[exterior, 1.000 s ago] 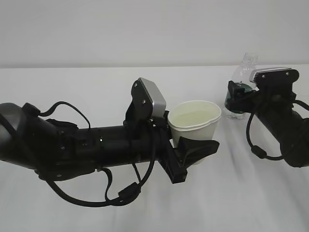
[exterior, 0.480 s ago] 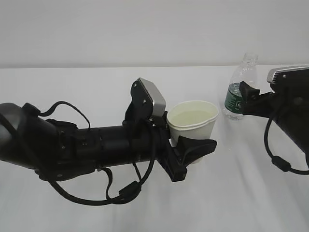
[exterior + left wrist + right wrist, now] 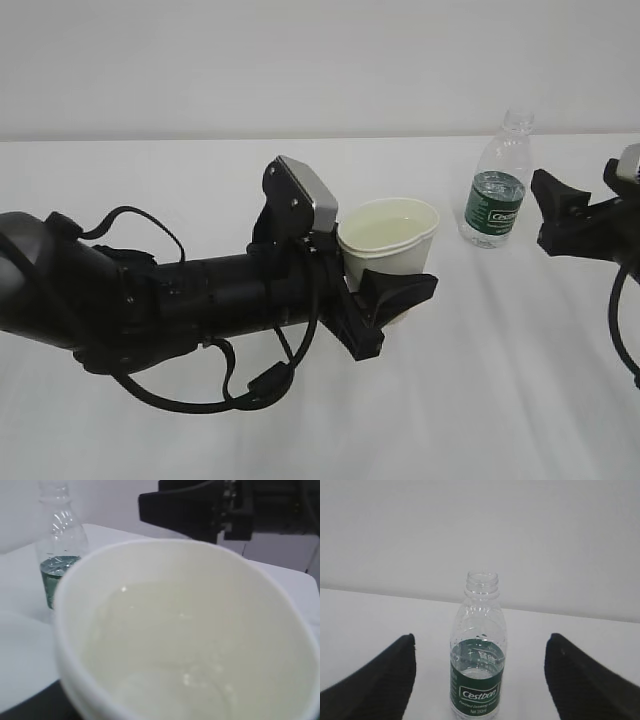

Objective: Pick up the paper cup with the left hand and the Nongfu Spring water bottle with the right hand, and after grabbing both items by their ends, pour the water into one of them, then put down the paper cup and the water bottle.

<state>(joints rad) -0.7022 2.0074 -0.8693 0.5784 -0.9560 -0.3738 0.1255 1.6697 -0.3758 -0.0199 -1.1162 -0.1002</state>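
- Exterior view: the left hand (image 3: 385,300) has its fingers partly closed around the paper cup (image 3: 388,243) and holds it upright above the table (image 3: 200,440).
- Left wrist view: the water (image 3: 165,645) lies inside the cup, so I judge the pouring is done.
- The water bottle (image 3: 478,655) stands upright on the table, uncapped, with a little water left near its label.
- The right hand (image 3: 479,680) is wide open and holds nothing; the bottle stands in front of it, apart from both fingers.
- So the bottle seems already put down.
- What is left, as I judge: to set the cup down and release it.
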